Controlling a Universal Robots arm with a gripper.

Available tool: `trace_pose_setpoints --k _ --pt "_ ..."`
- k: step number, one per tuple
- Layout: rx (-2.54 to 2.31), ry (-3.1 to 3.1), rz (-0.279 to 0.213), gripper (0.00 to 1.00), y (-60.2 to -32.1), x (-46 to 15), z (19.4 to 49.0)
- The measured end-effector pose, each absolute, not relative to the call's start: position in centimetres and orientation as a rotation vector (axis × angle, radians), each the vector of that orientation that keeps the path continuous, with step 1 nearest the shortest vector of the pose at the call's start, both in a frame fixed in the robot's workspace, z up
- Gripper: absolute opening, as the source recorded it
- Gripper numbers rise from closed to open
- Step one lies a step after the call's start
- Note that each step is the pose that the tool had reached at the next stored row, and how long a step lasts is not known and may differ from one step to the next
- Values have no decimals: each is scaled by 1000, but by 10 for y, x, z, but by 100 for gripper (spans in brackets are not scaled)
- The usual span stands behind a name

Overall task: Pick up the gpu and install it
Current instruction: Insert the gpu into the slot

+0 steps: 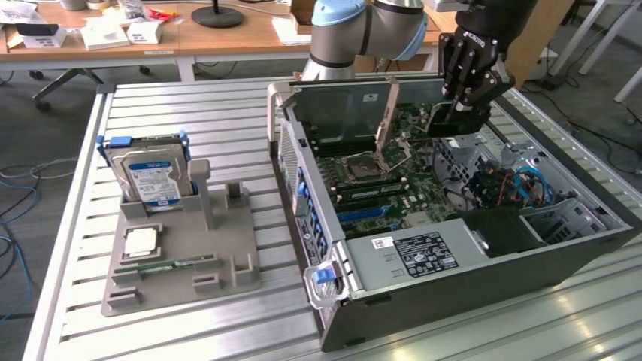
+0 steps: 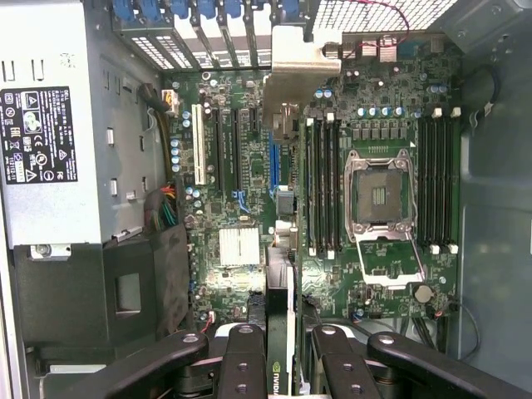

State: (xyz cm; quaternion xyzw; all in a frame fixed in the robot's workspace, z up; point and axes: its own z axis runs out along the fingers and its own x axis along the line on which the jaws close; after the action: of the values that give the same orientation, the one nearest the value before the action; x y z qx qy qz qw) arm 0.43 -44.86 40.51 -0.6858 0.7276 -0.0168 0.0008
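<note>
My gripper [image 1: 452, 113] hangs over the open computer case [image 1: 561, 256], shut on the gpu [image 1: 443, 122], a thin card held on edge below the fingers. In the wrist view the gpu [image 2: 279, 274] runs edge-on away from the gripper [image 2: 278, 353], its silvery bracket [image 2: 303, 58] reaching the case's rear slot openings. The card sits above the motherboard [image 2: 241, 179], roughly in line with the blue slot [image 2: 272, 162] between the black expansion slots and the memory sockets. Whether its edge touches a slot I cannot tell.
The power supply [image 1: 416, 252] and a black drive bay [image 1: 507, 229] fill the near end of the case. On the exterior view's left a grey stand [image 1: 176, 263] holds a hard drive [image 1: 150, 177], a processor chip [image 1: 140, 241] and a green memory stick [image 1: 165, 265].
</note>
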Motion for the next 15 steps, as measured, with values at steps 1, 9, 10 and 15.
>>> trace_pose_setpoints --k 1,9,10,15 --pt "-2153 2285 -53 26 -449 3 405" --pt "-2151 2287 -53 26 -448 -5 405" --pt "-2151 2287 -53 26 -448 -5 405" --pt "-2150 2286 -51 26 -448 -5 402"
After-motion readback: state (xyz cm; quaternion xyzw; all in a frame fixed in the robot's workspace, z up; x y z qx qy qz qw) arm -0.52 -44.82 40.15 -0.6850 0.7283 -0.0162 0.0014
